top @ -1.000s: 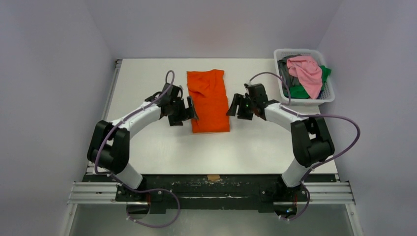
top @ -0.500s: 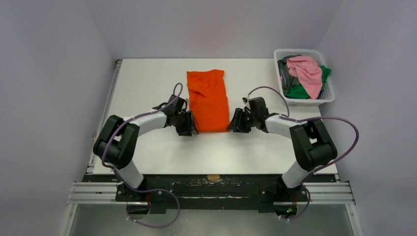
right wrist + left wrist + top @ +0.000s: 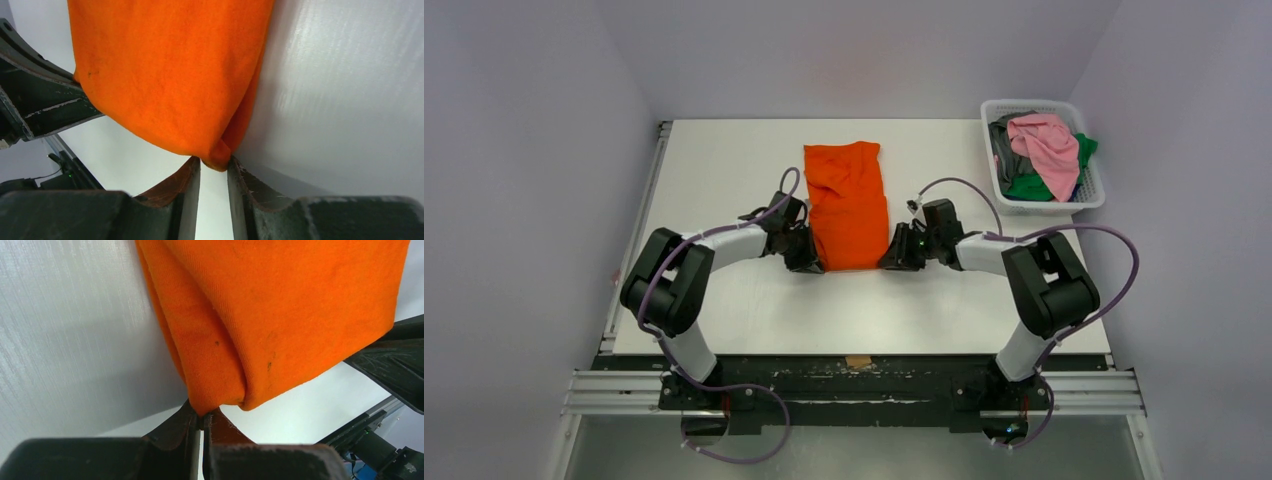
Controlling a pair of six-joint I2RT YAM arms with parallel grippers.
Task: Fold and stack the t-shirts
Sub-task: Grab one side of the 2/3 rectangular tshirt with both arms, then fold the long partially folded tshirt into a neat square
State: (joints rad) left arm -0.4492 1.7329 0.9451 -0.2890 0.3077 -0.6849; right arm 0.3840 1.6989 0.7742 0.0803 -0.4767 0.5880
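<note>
An orange t-shirt point(image 3: 849, 205), folded into a long strip, lies in the middle of the table. My left gripper point(image 3: 812, 262) sits at its near left corner. In the left wrist view that gripper point(image 3: 204, 415) is shut on the corner of the orange cloth point(image 3: 280, 315). My right gripper point(image 3: 889, 260) is at the near right corner. In the right wrist view its jaws point(image 3: 215, 165) stand narrow, with the corner of the orange cloth point(image 3: 170, 75) between the tips, which are still closing. A pink t-shirt point(image 3: 1049, 145), a green one point(image 3: 1029, 187) and a grey one point(image 3: 1007, 150) lie heaped in the basket.
The white slotted basket point(image 3: 1092, 195) stands at the back right corner of the white table point(image 3: 714, 170). Grey walls close in on the left, back and right. Both arms lie low over the table, elbows pointing outward.
Both grippers moved toward me along the shirt's sides to its near corners and closed there, the left fully and the right to a narrow gap, still closing on the cloth.
</note>
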